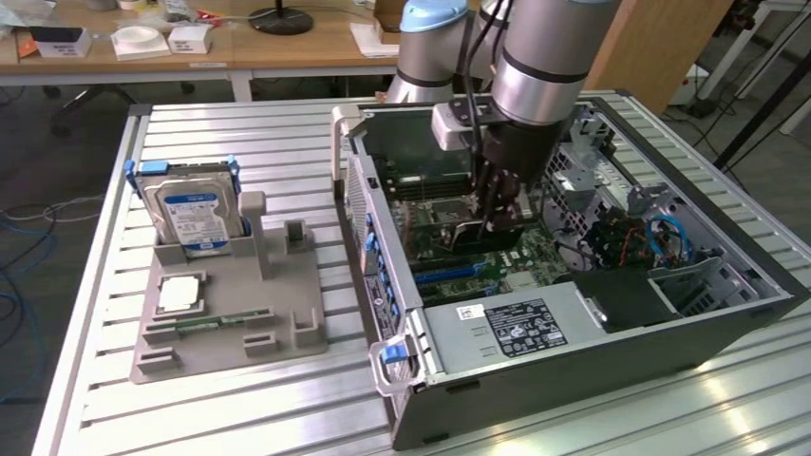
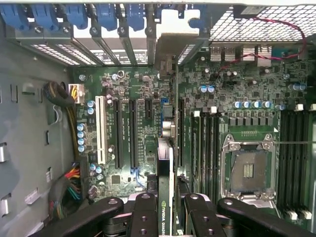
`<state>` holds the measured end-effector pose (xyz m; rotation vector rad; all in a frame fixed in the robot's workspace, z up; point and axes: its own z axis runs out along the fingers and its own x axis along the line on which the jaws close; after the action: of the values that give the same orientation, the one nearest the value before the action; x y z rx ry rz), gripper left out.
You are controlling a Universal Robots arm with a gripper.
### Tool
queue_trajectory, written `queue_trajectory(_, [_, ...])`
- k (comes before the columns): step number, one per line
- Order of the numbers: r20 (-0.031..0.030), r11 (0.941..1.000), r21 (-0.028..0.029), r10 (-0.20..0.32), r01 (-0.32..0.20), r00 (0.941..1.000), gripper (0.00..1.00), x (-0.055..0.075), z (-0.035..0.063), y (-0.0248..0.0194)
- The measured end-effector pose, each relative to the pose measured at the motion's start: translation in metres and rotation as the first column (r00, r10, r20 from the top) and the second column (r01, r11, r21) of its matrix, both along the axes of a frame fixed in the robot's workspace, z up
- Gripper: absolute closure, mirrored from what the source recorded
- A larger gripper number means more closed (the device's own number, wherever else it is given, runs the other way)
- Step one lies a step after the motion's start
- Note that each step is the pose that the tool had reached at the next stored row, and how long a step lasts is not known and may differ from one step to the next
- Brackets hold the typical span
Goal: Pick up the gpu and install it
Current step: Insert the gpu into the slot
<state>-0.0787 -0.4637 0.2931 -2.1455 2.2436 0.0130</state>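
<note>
A slatted metal bench (image 1: 228,408) stands on grey floor (image 1: 51,142). Beyond its far edge runs a wooden desk (image 1: 292,43); loose cables (image 1: 38,214) lie on the floor at the exterior view's left.

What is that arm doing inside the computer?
The robot arm's gripper is inside the open computer case, shut on the gpu. It holds the card edge-on, in line with the expansion slots of the motherboard. Whether the card is seated in a slot cannot be told. On the exterior view's left, a hard drive stands in a gray holder.
</note>
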Motion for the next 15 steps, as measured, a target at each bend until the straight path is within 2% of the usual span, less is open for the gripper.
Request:
queue_trajectory(4, [0.0001,1.0,0.0003,0.0,0.0,1.0,0.74,-0.003,-0.0044,-0.0014])
queue_trajectory(15, [0.0001,1.0,0.0,0.0,0.0,1.0,0.74,-0.011,-0.0115,-0.0015])
